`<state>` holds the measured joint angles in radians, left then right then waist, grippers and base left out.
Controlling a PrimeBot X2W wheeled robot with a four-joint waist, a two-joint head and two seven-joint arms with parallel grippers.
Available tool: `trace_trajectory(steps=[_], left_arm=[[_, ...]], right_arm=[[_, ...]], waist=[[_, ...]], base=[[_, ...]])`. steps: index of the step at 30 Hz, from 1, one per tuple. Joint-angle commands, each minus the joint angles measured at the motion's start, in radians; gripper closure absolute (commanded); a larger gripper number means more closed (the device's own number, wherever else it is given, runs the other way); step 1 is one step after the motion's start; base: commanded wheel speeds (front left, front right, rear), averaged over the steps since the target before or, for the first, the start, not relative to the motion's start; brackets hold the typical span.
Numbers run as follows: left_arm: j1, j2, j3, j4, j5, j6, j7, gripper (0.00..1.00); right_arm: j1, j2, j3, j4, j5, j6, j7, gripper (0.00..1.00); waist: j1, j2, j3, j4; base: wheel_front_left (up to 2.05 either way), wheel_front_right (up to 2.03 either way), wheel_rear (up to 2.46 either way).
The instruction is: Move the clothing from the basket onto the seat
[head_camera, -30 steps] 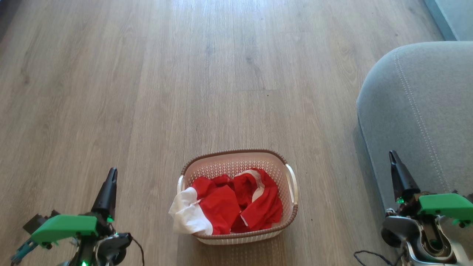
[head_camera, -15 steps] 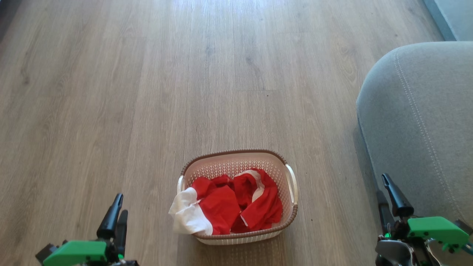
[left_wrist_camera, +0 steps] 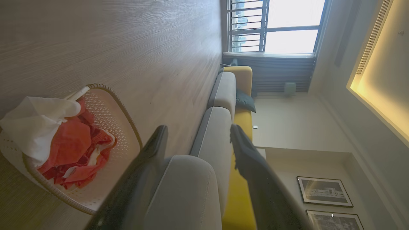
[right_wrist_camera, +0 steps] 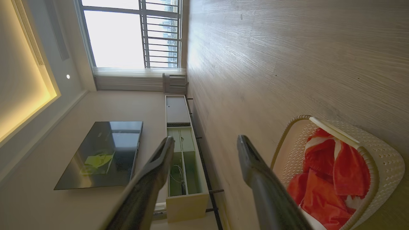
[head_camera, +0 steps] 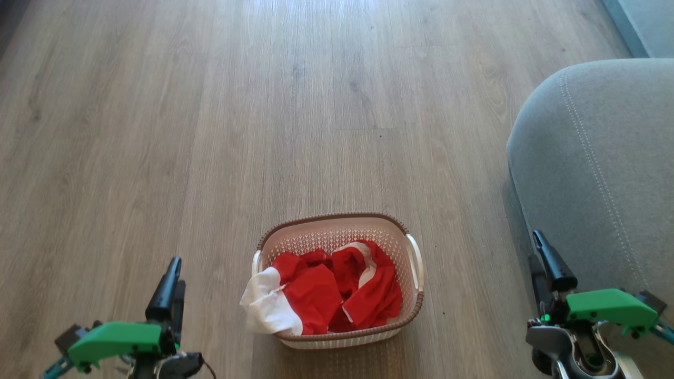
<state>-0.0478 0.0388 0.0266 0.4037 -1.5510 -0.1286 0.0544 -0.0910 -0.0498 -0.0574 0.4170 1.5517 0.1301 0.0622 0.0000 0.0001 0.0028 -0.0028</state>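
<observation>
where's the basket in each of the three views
Head view: the basket sits at bottom centre, on the wooden floor.
Left wrist view: the basket is at lower left, seen sideways.
Right wrist view: the basket is at lower right, seen sideways.
Shared landmark: the red and white clothing heaped inside the basket, seen in all three views.

- I find a home living room.
- Grey sofa (head_camera: 600,158) on wood-plank floor (head_camera: 210,131).
- Wall television (right_wrist_camera: 99,155) above a low cabinet (right_wrist_camera: 179,127).
- Framed pictures (left_wrist_camera: 324,191) and a barred window (left_wrist_camera: 281,25).
</observation>
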Motion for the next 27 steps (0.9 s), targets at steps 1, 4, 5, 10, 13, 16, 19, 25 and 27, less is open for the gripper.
trace_trajectory(steps=[1,4,5,10,13,16,19,25,27], left_arm=[[-0.067,0.022,0.000,-0.025,0.024,-0.001,-0.013,0.00],[-0.080,0.024,0.000,-0.023,0.060,-0.001,-0.022,0.00],[-0.084,0.025,0.000,-0.023,0.074,-0.001,-0.024,0.00],[-0.104,0.029,-0.005,-0.023,0.156,-0.001,-0.039,0.00],[-0.114,0.030,-0.006,-0.024,0.208,-0.001,-0.048,0.00],[-0.125,0.032,-0.010,-0.023,0.263,-0.001,-0.057,0.00],[-0.135,0.034,-0.015,-0.019,0.316,-0.001,-0.065,0.00],[-0.153,0.042,-0.024,-0.011,0.422,-0.001,-0.080,0.00],[-0.160,0.044,-0.026,-0.008,0.462,-0.001,-0.086,0.00]], right_arm=[[-0.067,-0.026,0.016,-0.022,-0.019,0.000,-0.014,0.00],[-0.084,-0.035,0.036,-0.013,-0.041,0.000,-0.025,0.00],[-0.089,-0.037,0.041,-0.009,-0.048,0.000,-0.028,0.00],[-0.118,-0.048,0.056,0.006,-0.106,0.000,-0.044,0.00],[-0.133,-0.051,0.063,0.014,-0.148,0.000,-0.053,0.00],[-0.148,-0.054,0.069,0.022,-0.193,0.000,-0.061,0.00],[-0.162,-0.058,0.076,0.028,-0.243,0.000,-0.070,0.00],[-0.182,-0.064,0.090,0.037,-0.332,0.000,-0.085,0.00],[-0.190,-0.066,0.098,0.041,-0.366,0.000,-0.091,0.00]], waist=[[0.0000,-0.0001,0.000,0.000],[0.0000,-0.0001,0.000,-0.001],[0.0000,-0.0001,0.000,-0.001],[0.0000,-0.0001,0.001,-0.001],[0.0000,-0.0001,0.002,-0.002],[0.0000,-0.0001,0.002,-0.002],[0.0000,-0.0001,0.002,-0.003],[0.0000,-0.0001,0.002,-0.004],[0.0000,-0.0001,0.002,-0.005]], base=[[0.00,0.00,0.00],[0.00,0.00,0.00],[0.00,0.00,0.00],[0.00,0.00,0.00],[0.00,0.00,0.00],[0.00,0.00,0.00],[0.00,0.00,0.00],[0.00,0.00,0.00],[0.00,0.00,0.00]])
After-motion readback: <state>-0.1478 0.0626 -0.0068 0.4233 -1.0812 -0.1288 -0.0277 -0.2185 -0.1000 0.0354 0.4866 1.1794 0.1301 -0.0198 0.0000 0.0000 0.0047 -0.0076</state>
